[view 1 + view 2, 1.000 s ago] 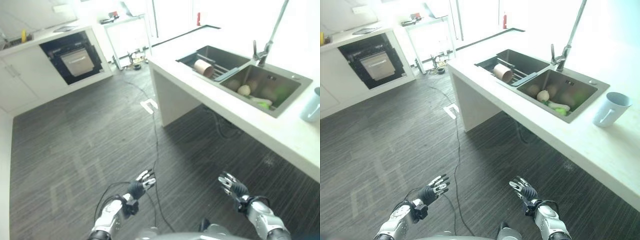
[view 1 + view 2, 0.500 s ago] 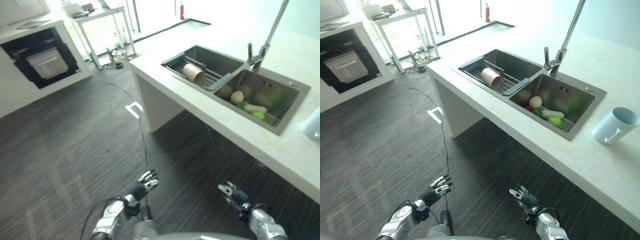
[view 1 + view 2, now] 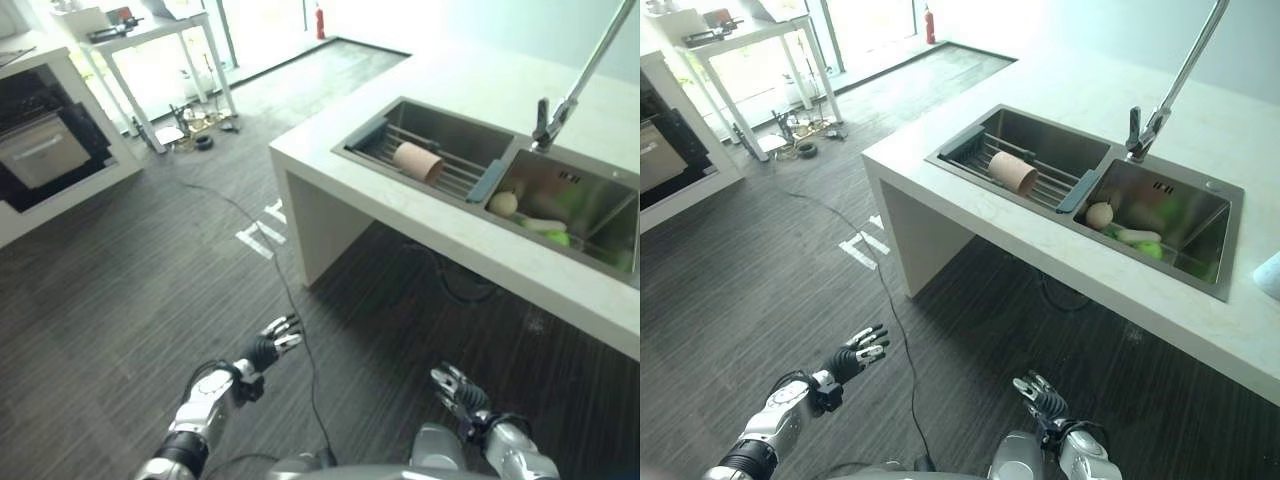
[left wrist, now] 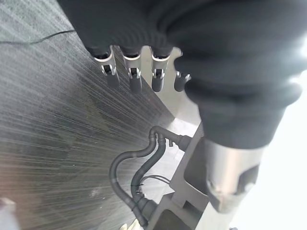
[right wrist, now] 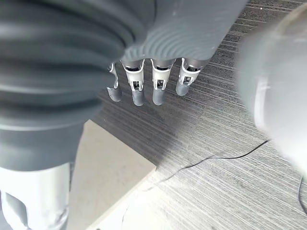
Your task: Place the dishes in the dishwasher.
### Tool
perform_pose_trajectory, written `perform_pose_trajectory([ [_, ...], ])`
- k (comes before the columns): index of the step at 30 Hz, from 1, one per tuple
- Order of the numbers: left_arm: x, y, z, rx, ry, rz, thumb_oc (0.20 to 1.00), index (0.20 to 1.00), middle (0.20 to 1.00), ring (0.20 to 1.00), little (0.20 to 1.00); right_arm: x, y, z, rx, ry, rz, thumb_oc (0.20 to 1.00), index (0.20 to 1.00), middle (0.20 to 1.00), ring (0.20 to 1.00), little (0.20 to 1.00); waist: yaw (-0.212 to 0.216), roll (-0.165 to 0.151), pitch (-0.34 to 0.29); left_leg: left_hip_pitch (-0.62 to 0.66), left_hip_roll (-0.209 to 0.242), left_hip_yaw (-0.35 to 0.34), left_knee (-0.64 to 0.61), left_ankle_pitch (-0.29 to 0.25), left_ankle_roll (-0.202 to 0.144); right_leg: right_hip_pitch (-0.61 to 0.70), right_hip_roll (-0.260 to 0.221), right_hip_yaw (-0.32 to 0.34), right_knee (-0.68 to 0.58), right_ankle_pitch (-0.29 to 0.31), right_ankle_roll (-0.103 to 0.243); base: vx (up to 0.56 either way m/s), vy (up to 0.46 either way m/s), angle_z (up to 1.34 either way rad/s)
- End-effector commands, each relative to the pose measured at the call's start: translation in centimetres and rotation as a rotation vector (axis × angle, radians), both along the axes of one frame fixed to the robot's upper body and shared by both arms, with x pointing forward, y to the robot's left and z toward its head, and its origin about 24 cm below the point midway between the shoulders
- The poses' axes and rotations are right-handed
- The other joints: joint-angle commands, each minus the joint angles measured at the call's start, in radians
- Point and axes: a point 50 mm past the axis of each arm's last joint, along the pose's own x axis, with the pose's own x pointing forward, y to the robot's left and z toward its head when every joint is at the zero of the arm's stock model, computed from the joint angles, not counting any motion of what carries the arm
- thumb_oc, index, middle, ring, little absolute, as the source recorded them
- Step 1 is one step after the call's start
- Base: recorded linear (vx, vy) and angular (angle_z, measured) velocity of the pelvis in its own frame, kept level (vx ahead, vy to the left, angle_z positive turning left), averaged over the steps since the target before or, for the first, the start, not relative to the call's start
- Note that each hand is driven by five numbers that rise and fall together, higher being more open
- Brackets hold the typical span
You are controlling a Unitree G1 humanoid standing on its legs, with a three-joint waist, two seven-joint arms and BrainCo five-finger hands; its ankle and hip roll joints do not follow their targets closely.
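Note:
A tan cup point(image 3: 417, 161) lies on its side on the rack in the sink's left basin point(image 3: 1040, 135). The dishwasher point(image 3: 35, 150), a dark opening in white cabinets, stands at the far left across the floor. My left hand point(image 3: 268, 345) and my right hand point(image 3: 455, 390) hang low over the dark floor, well short of the counter. Both are open and hold nothing. The wrist views show straight fingers point(image 4: 132, 72) on the left hand and straight fingers point(image 5: 148, 84) on the right, with floor beyond them.
The white counter point(image 3: 400, 215) runs across the right side, with a tall faucet point(image 3: 570, 95). The right basin holds a pale round vegetable point(image 3: 503, 203) and green ones. A white table point(image 3: 150, 30) stands at the back. White tape marks point(image 3: 262, 228) lie on the floor.
The whole picture has shifted: the camera has moved, so the dishwasher sits nearer the left edge. Both hands stay low, open and empty.

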Motion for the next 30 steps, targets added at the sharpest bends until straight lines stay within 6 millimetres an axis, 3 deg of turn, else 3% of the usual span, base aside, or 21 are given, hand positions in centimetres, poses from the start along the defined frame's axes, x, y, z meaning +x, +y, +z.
perform_pose_trajectory([
  [1,0.8,-1.5,1.0,-0.031,-0.094,-0.019,1.000,1.000,1.000,1.000,1.000,1.3,-1.9,1.2,-0.047,-0.093,0.005,1.000,1.000,1.000,1.000,1.000,-0.019,0.017,0.003,-0.056,0.027,-0.119,0.090,-0.098,-0.011,0.138,0.074,-0.050,-0.371,0.109,-0.027,0.25,0.022,0.23],
  [2,0.8,-1.5,1.0,-0.026,-0.102,-0.016,1.000,1.000,1.000,1.000,1.000,1.2,-1.8,1.1,-0.046,-0.096,0.012,1.000,1.000,1.000,1.000,1.000,-0.024,0.016,0.006,-0.033,0.018,-0.118,0.070,-0.121,-0.001,0.090,0.037,-0.047,-0.423,0.190,0.000,0.18,-0.005,0.08],
  [5,0.5,-1.5,0.9,0.009,-0.134,-0.021,1.000,1.000,1.000,1.000,1.000,1.5,-1.4,1.2,-0.040,-0.114,-0.001,1.000,1.000,1.000,1.000,1.000,-0.011,0.021,0.016,0.003,0.010,-0.103,0.054,-0.158,0.015,0.056,-0.025,-0.089,-0.441,0.253,0.023,0.28,-0.039,0.03],
  [6,0.5,-1.3,1.0,0.022,-0.146,-0.004,1.000,1.000,1.000,1.000,1.000,1.8,-1.5,1.4,-0.037,-0.118,-0.004,1.000,1.000,1.000,1.000,1.000,0.003,0.029,0.016,0.007,0.010,-0.086,0.059,-0.160,0.014,0.081,-0.040,-0.138,-0.437,0.232,0.018,0.27,-0.057,0.01],
  [9,0.3,-0.4,1.0,0.031,-0.139,0.056,1.000,1.000,1.000,1.000,1.000,1.9,-1.6,1.5,-0.034,-0.114,-0.016,1.000,1.000,1.000,1.000,1.000,0.004,0.032,0.007,-0.015,0.007,-0.082,0.121,-0.173,0.020,0.112,-0.020,-0.151,-0.429,0.187,-0.001,0.31,-0.107,-0.22],
  [12,-0.4,0.0,0.4,0.009,-0.111,0.148,1.000,1.000,1.000,1.000,1.000,1.8,-1.8,1.4,-0.082,-0.105,-0.002,1.000,1.000,1.000,1.000,1.000,0.013,0.025,-0.012,-0.058,0.031,-0.093,0.290,-0.212,-0.014,0.170,0.038,-0.141,-0.441,0.081,-0.056,0.38,-0.169,0.10],
  [15,-0.7,0.3,0.1,0.018,-0.095,0.220,1.000,1.000,1.000,1.000,1.000,2.3,-2.1,1.6,-0.109,-0.104,0.020,1.000,1.000,1.000,1.000,1.000,0.019,0.006,-0.022,-0.110,0.072,-0.090,0.478,-0.257,-0.039,0.203,0.056,-0.129,-0.441,0.041,-0.094,0.28,-0.136,-0.23],
  [16,-0.7,0.4,0.0,0.008,-0.094,0.244,1.000,1.000,1.000,1.000,1.000,2.5,-2.3,1.7,-0.110,-0.104,0.019,1.000,1.000,1.000,1.000,1.000,0.022,0.002,-0.023,-0.149,0.099,-0.095,0.583,-0.225,-0.062,0.221,0.069,-0.124,-0.450,0.026,-0.116,0.36,-0.169,-0.96],
  [17,-1.3,0.7,-0.3,-0.025,-0.087,0.303,1.000,1.000,1.000,1.000,1.000,2.3,-3.3,1.9,-0.140,-0.091,0.039,1.000,1.000,1.000,1.000,1.000,0.035,-0.004,-0.026,-0.309,0.122,-0.154,0.895,-0.105,-0.101,0.272,0.104,-0.098,-0.485,-0.004,-0.186,0.33,-0.132,-1.12],
  [18,-1.4,0.9,-0.4,-0.030,-0.084,0.312,1.000,1.000,1.000,1.000,1.000,2.2,-3.5,1.8,-0.145,-0.086,0.041,1.000,1.000,1.000,1.000,1.000,0.035,-0.006,-0.021,-0.348,0.132,-0.172,0.937,-0.084,-0.102,0.282,0.112,-0.087,-0.488,-0.007,-0.195,0.30,-0.068,-1.31],
  [20,-1.4,1.0,-0.5,-0.041,-0.086,0.319,1.000,1.000,1.000,1.000,1.000,1.9,-3.9,1.8,-0.144,-0.081,0.041,1.000,1.000,1.000,1.000,1.000,0.040,-0.003,-0.007,-0.382,0.137,-0.207,0.873,-0.055,-0.097,0.312,0.133,-0.053,-0.495,-0.014,-0.197,0.25,0.099,-1.08],
  [22,-1.4,0.9,-0.5,-0.040,-0.090,0.331,1.000,1.000,1.000,1.000,1.000,2.2,-3.7,1.7,-0.151,-0.079,0.069,1.000,1.000,1.000,1.000,1.000,0.050,0.005,-0.011,-0.296,0.120,-0.248,0.559,-0.050,-0.086,0.334,0.150,-0.006,-0.511,-0.026,-0.179,0.36,0.302,-0.75],
  [24,-1.7,1.1,-0.4,-0.054,-0.089,0.370,1.000,1.000,1.000,1.000,1.000,2.3,-3.6,1.7,-0.159,-0.072,0.093,1.000,1.000,1.000,1.000,1.000,0.073,0.019,-0.020,-0.238,0.117,-0.390,0.264,-0.020,-0.104,0.330,0.163,0.065,-0.525,-0.030,-0.159,0.35,0.360,-1.09],
  [26,-1.9,1.2,-0.3,-0.055,-0.090,0.353,1.000,1.000,1.000,1.000,1.000,2.2,-3.7,1.6,-0.163,-0.069,0.075,1.000,1.000,1.000,1.000,1.000,0.082,0.031,-0.017,-0.256,0.151,-0.417,0.205,0.035,-0.131,0.336,0.158,0.094,-0.523,-0.043,-0.154,0.27,0.332,-1.29],
  [27,-1.6,1.1,-0.2,-0.055,-0.091,0.328,1.000,1.000,1.000,1.000,1.000,1.7,-3.8,1.5,-0.163,-0.068,0.045,1.000,1.000,1.000,1.000,1.000,0.068,0.036,-0.017,-0.256,0.175,-0.360,0.193,0.041,-0.133,0.338,0.143,0.068,-0.510,-0.057,-0.151,0.20,0.324,-1.03],
  [30,-1.1,1.0,-0.1,-0.039,-0.096,0.304,1.000,1.000,1.000,1.000,1.000,1.0,-3.7,1.1,-0.147,-0.060,0.026,1.000,1.000,1.000,1.000,1.000,0.053,0.048,-0.028,-0.224,0.170,-0.339,0.152,0.036,-0.123,0.319,0.119,0.032,-0.470,-0.066,-0.138,0.18,0.281,-0.39],
])
